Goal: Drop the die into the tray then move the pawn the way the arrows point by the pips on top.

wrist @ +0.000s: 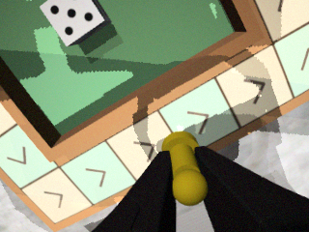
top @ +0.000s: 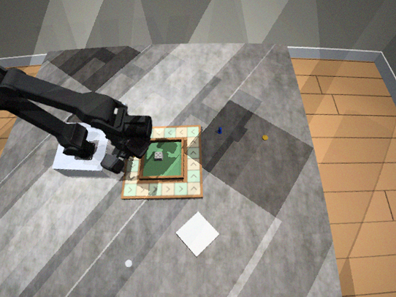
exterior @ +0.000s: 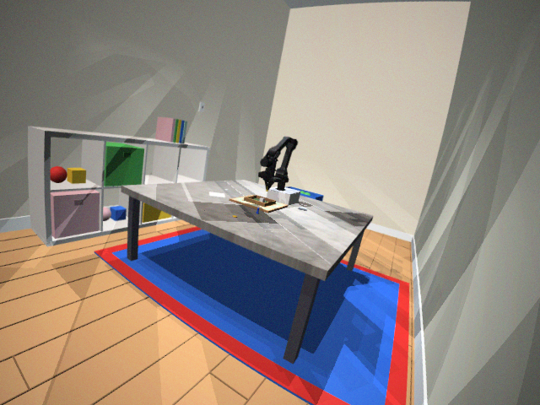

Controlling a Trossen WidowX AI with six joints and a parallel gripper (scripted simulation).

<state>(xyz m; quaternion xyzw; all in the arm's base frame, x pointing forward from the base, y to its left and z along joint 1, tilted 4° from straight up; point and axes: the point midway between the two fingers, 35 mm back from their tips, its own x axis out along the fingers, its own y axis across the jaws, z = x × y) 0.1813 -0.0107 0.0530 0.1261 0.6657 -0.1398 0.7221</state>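
Observation:
The grey-white die (top: 158, 155) (wrist: 72, 18) lies in the green-floored dice tray (top: 183, 160) (wrist: 111, 118). Its top shows five pips in the top view; the wrist view cuts part of the die off. The tray is in the middle of the board (top: 194, 188) (wrist: 97, 176), whose squares carry arrows. My gripper (top: 126, 160) (exterior: 267, 187) (wrist: 182, 159) is shut on the yellow pawn (wrist: 189, 186). It holds the pawn above the board's edge row beside the tray. The exact height is hard to tell, and the arm hides part of the board in the top view.
A small blue piece (top: 219, 131) (exterior: 257, 211) stands right of the board, with a yellow disc (top: 265, 137) (exterior: 234, 216) beyond it. A white square (top: 197, 233) (exterior: 216, 194) and a white disc (top: 128, 263) lie below the board. The arm's white base block (top: 79, 167) is left of it.

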